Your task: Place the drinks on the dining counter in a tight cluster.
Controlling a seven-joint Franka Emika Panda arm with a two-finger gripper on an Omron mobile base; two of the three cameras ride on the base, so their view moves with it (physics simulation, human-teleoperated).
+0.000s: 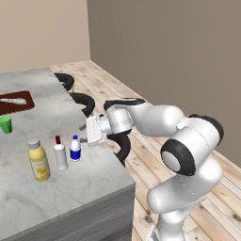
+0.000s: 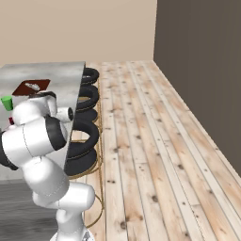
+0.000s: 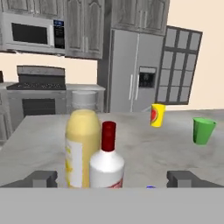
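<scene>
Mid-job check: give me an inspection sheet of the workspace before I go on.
Surface: dining counter, grey-veined marble top.
Job's things: yellow bottle, red-capped white bottle and blue-capped bottle stand upright, close together near the counter's edge.
Clutter: green cup, yellow cup, dark tray further back.
Grippers: gripper open, holding nothing, level with the bottles, beside the blue-capped one.
Cables: nothing seen.
Surroundings: black stools along the counter, wood floor, fridge, stove.

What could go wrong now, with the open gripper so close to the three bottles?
1. The open gripper hangs just beside the blue-capped bottle; a careless move may tip it.
2. The red-capped bottle and the yellow bottle stand close by, so one fall could knock the others.
</scene>
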